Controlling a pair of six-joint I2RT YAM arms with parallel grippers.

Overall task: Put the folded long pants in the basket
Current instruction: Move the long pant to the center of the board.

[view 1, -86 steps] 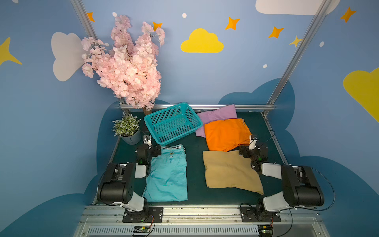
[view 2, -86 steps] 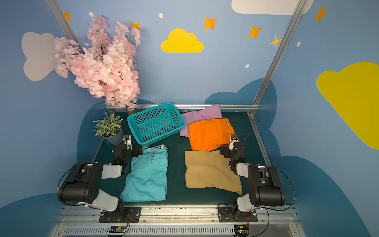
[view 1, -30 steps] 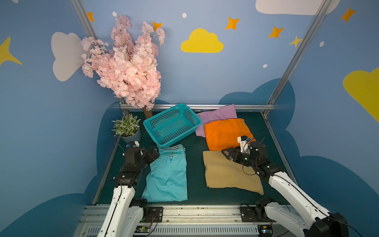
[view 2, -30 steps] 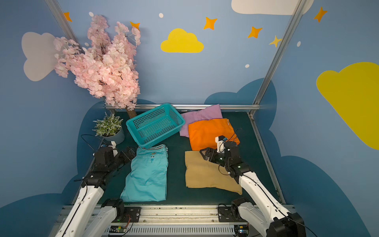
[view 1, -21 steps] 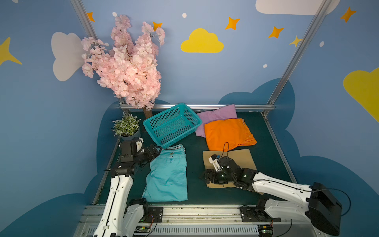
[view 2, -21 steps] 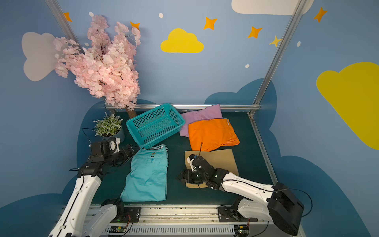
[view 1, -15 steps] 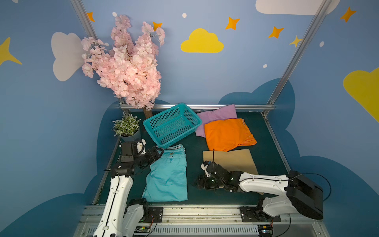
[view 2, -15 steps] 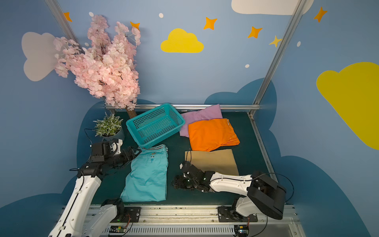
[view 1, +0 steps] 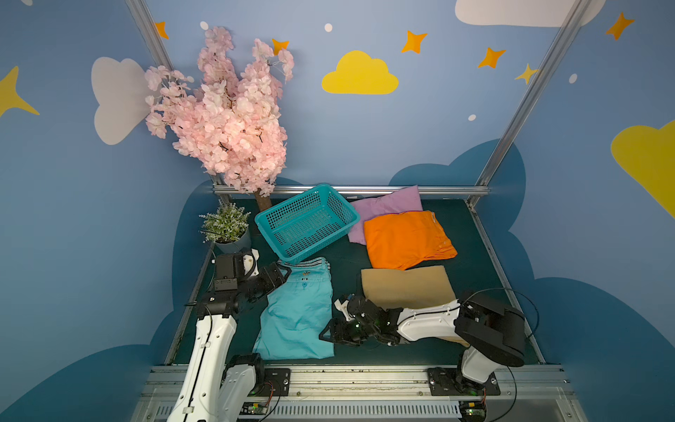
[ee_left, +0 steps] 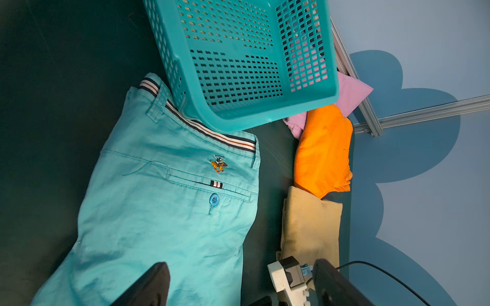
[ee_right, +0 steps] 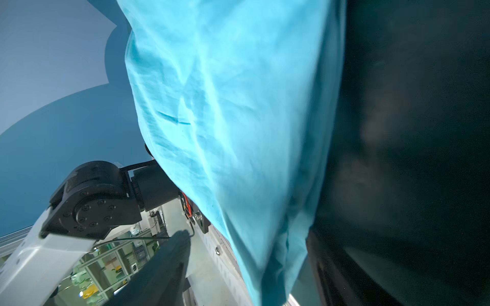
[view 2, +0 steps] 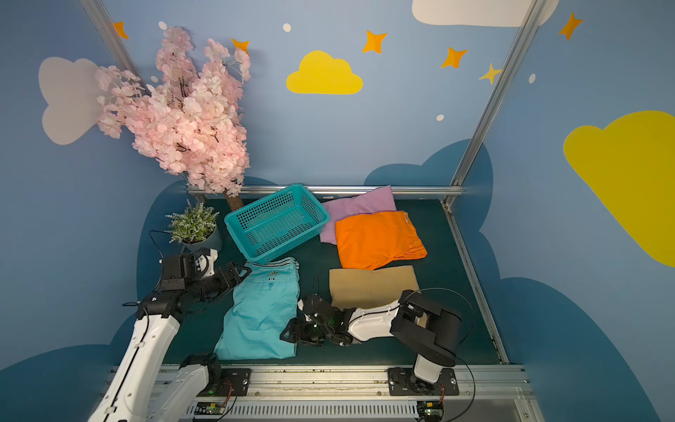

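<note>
Turquoise pants [view 1: 297, 314] sit lower centre, so my wide-open left gripper [view 1: 281, 276] and right gripper [view 1: 327, 333] flank opposite edges, apparently for a two-sided lift.

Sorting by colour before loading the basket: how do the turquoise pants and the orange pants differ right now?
The turquoise pants show a striped waistband and a pocket button; the orange pants look plain. The turquoise pants lie nearer the robot's base, waistband at the basket's near rim; the orange pants lie farther back, overlapping the lilac pants. Both are folded flat on the table, outside the basket.
</note>
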